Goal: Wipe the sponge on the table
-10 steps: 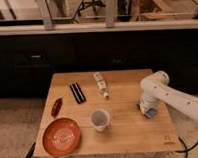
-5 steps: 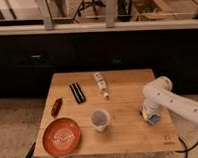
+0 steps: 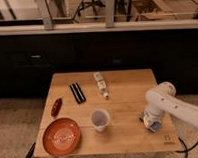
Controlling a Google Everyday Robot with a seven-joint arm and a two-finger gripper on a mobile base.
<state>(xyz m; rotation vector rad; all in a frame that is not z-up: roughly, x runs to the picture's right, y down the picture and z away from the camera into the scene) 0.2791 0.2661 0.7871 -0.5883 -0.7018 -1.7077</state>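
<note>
The sponge (image 3: 155, 126) is a small blue block pressed on the light-wood table (image 3: 123, 99) near its right front corner. My gripper (image 3: 152, 122) points down from the white arm that enters from the right, and it is shut on the sponge. Most of the sponge is hidden under the gripper; only blue edges show below it and at its left.
A white cup (image 3: 100, 118) stands at the table's front middle, left of the gripper. An orange plate (image 3: 61, 136) lies at the front left, a red item (image 3: 56, 107) behind it. A black bar (image 3: 77, 92) and a white bottle (image 3: 100, 84) lie at the back. A dark mark (image 3: 167, 138) sits by the right front corner.
The gripper has slid with the sponge toward the table's front edge, a little to the right. Nothing else on the table has moved.
</note>
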